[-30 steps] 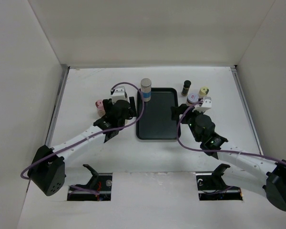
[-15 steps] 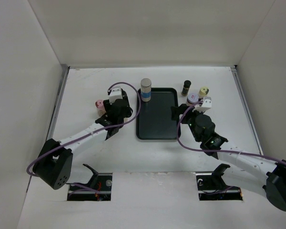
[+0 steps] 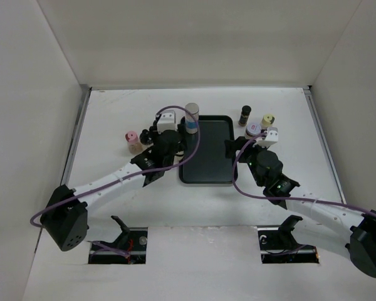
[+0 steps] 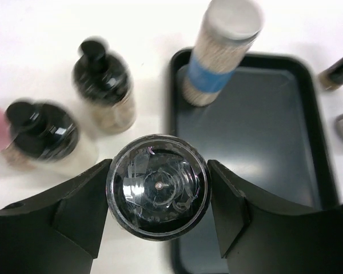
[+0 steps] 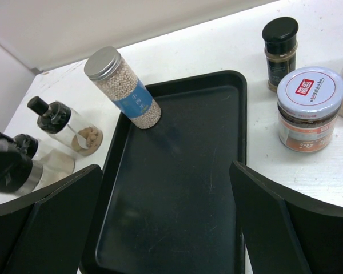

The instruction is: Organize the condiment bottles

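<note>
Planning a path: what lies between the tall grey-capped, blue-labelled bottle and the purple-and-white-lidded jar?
Only the flat black tray, bare there; the right wrist view shows it.

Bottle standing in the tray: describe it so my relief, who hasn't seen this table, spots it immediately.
Start at the flat black tray. In its far-left corner stands a tall clear bottle, the only one in it. Its grey cap, blue label band and pale round grains set it apart from the squatter black-capped bottles outside, left of it.

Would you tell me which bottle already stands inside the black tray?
The tall bottle with the grey cap and blue label, in the far-left corner of the tray; none of the others stands in it.
</note>
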